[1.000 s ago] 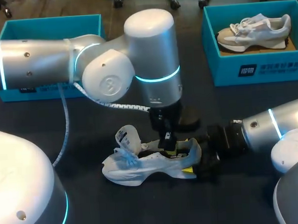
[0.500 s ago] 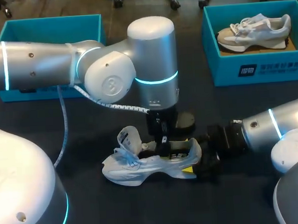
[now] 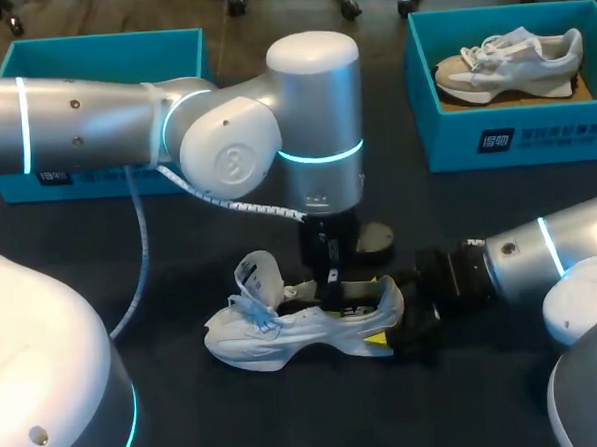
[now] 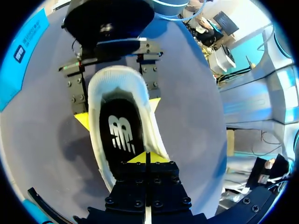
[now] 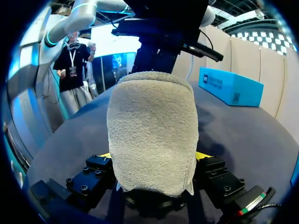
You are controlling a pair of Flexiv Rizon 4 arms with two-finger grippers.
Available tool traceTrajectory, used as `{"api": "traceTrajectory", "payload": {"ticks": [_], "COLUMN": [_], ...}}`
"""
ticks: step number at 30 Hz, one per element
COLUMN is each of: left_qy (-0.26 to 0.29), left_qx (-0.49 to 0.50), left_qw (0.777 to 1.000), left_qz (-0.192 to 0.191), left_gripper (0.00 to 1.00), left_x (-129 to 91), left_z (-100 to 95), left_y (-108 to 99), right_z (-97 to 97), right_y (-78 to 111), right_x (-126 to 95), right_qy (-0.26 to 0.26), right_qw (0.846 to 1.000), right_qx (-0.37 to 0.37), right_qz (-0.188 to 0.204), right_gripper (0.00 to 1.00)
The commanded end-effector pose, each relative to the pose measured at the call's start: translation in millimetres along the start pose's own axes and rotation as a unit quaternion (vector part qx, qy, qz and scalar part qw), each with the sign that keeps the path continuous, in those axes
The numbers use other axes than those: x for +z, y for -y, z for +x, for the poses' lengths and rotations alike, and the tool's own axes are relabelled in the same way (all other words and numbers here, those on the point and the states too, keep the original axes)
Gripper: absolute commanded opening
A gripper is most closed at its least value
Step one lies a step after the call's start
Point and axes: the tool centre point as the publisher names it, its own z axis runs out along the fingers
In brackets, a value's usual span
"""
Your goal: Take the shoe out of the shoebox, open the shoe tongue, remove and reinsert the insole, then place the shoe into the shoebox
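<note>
A white shoe stands upright on the dark table, in the lower middle of the head view. Its toe points to the left and its tongue stands up.

The left arm reaches in from the left edge. The left gripper points straight down into the shoe's opening. In the left wrist view its yellow fingertips are pressed together right at the black insole; whether they pinch anything cannot be told.

The right arm enters from the lower right. The right gripper clamps the shoe's heel, one yellow tip on each side.

A teal shoebox in the upper right corner holds a second shoe. Another teal shoebox sits in the upper left, partly hidden behind the left arm.
</note>
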Motion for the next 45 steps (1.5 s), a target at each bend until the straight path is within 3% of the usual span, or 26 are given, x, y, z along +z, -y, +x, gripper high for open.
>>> {"api": "traceTrajectory", "payload": {"ticks": [1, 9, 19, 20, 23, 25, 32, 36, 38, 40, 45], "left_qy": [-0.014, -0.034, -0.047, -0.042, -0.043, -0.039, -0.029, -0.018, -0.006, 0.000, 0.028], "left_qx": [-0.002, -0.022, 0.006, 0.003, 0.012, 0.014, 0.009, 0.007, 0.007, 0.003, -0.011], "left_qw": [1.000, 0.999, 0.999, 0.999, 0.999, 0.999, 0.999, 1.000, 1.000, 1.000, 1.000], "left_qz": [0.000, -0.026, -0.009, -0.016, -0.019, -0.020, -0.014, -0.016, -0.019, -0.012, -0.003], "left_gripper": [0.00, 0.00, 0.00, 0.05, 0.07, 0.00, 0.03, 0.15, 0.30, 0.36, 0.32], "left_x": [4, 11, 15, 18, 23, 24, 28, 36, 36, 34, 39], "left_z": [-4.4, 3.8, 12.5, 13.1, 11.6, 10.3, 7.8, 7.1, 8.1, 7.6, -0.4], "left_y": [-6, -18, -21, -20, -19, -19, -20, -20, -21, -22, -24], "right_z": [0.4, 0.4, 0.4, 0.4, 0.4, 0.4, 0.4, 0.4, 0.4, 0.4, 0.4], "right_y": [-1.5, -1.5, -1.5, -1.5, -1.5, -1.5, -1.5, -1.5, -1.5, -1.5, -1.5], "right_x": [0, 0, 0, 0, 0, 0, 0, 0, 0, 0, 0], "right_qy": [0.000, 0.000, 0.000, 0.000, 0.000, 0.000, 0.000, 0.000, 0.000, 0.000, 0.000], "right_qw": [1.000, 1.000, 1.000, 1.000, 1.000, 1.000, 1.000, 1.000, 1.000, 1.000, 1.000], "right_qx": [0.000, 0.000, 0.000, 0.000, 0.000, 0.000, 0.000, 0.000, 0.000, 0.000, 0.000], "right_qz": [0.003, 0.003, 0.003, 0.003, 0.003, 0.003, 0.003, 0.003, 0.003, 0.003, 0.003], "right_gripper": [0.00, 0.00, 0.00, 0.00, 0.00, 0.00, 0.00, 0.00, 0.00, 0.00, 0.00]}}
